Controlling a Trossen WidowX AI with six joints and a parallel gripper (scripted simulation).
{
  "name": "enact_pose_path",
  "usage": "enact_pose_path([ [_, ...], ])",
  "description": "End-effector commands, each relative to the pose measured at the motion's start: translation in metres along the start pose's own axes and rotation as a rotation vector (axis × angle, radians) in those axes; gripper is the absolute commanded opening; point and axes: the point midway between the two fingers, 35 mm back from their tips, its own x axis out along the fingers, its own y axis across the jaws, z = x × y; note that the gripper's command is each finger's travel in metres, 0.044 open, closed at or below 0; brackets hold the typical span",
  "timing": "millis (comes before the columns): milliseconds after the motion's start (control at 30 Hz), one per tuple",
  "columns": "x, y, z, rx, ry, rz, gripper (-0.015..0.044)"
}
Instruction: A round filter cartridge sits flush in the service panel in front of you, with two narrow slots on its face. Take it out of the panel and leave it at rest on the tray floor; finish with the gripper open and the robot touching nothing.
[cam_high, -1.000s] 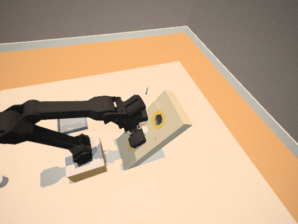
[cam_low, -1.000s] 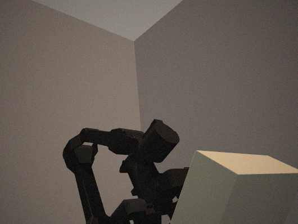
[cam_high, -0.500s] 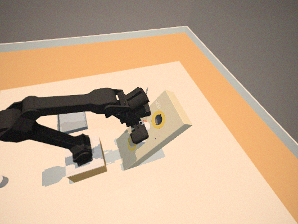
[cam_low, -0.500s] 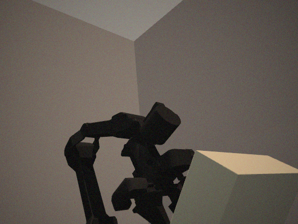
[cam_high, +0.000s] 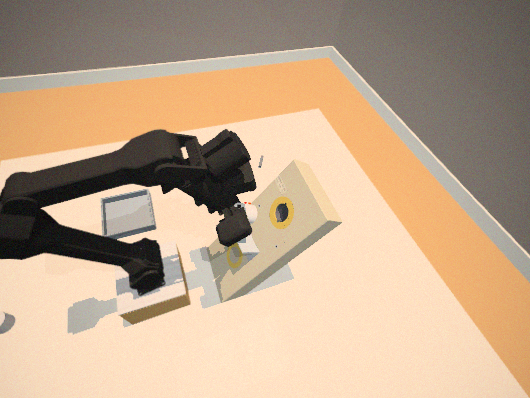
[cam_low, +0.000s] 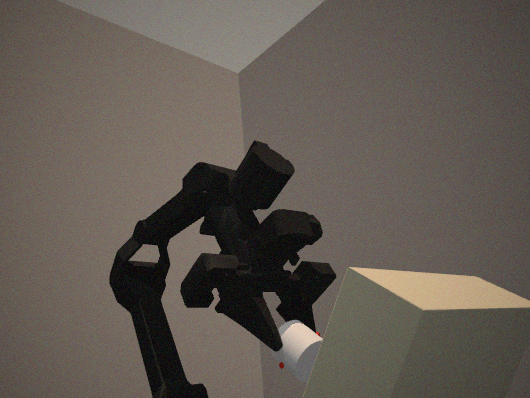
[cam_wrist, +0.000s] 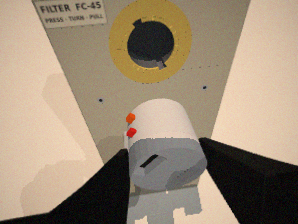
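The white round cartridge (cam_high: 251, 214) (cam_low: 299, 341) (cam_wrist: 162, 120) is out of the panel. One dark slot shows on its grey, shaded face in the wrist view, with red and orange marks at its side. My gripper (cam_wrist: 163, 149) is shut on it, one finger on each side, and holds it in the air in front of the panel. The tilted service panel (cam_high: 302, 220) (cam_low: 360, 345) (cam_wrist: 220, 50) has an open dark hole inside a yellow ring (cam_high: 273, 214) (cam_wrist: 118, 45). The shallow grey tray (cam_high: 125, 220) lies left of the panel, between the arm's two links.
A low white-topped block (cam_high: 172, 295) stands under the arm's lower part. A second yellow ring (cam_high: 230, 256) is at the panel's lower end. A small grey bar (cam_high: 261, 161) is behind the panel. A white round thing (cam_high: 4, 322) is at the left edge.
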Motion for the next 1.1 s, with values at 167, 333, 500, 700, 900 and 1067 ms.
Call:
enact_pose_path([
  [167,-0.001,0.018,0.001,0.0,0.015,0.005,0.0],
  [333,0.002,0.032,0.002,0.002,0.019,0.006,0.0],
  [500,0.005,0.046,0.003,0.002,0.019,0.006,0.0],
  [700,0.007,0.063,0.003,0.003,0.016,0.007,0.0],
  [900,0.008,0.081,0.001,0.003,0.008,0.01,0.0],
  [1067,0.008,0.083,-0.002,-0.038,0.017,0.034,0.0],
])
